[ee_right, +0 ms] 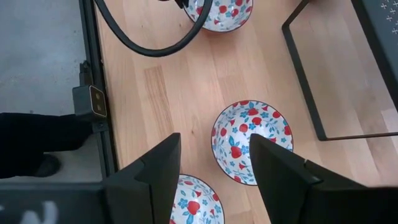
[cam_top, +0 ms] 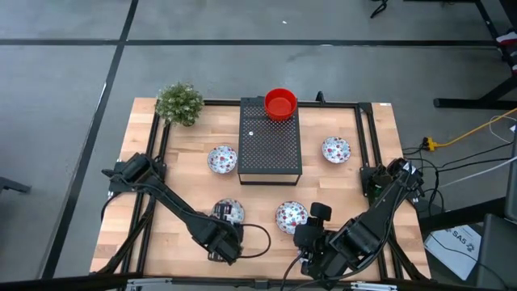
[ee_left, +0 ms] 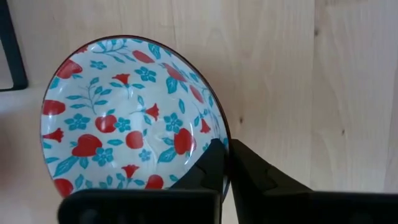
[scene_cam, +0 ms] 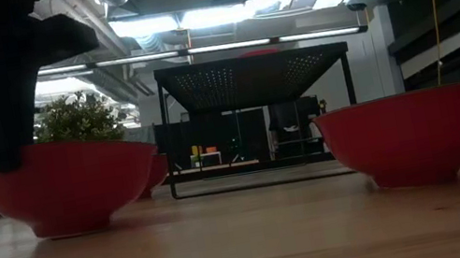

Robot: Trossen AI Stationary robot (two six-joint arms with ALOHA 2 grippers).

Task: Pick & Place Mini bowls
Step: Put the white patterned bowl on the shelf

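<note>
Four floral mini bowls show in the high view: two beside the black box [cam_top: 271, 141], at its left [cam_top: 222, 158] and right [cam_top: 336, 149], and two nearer the front [cam_top: 229, 212] [cam_top: 292, 217]. A red mini bowl [cam_top: 280, 103] sits on the box's far end. My left gripper [cam_top: 228, 233] is shut on the rim of the front-left floral bowl [ee_left: 124, 118], which rests on the table [scene_cam: 69, 186]. My right gripper [ee_right: 214, 140] is open above the table beside the front-right floral bowl [ee_right: 252, 140]. Another floral bowl [ee_right: 193, 199] shows under its fingers.
A small green plant [cam_top: 179, 103] stands at the table's far left corner. The black box stands raised on thin legs [scene_cam: 256, 115]. A black frame rail [cam_top: 363, 137] runs round the table's edges. The left arm's cable [ee_right: 143, 46] loops across the wood near the front.
</note>
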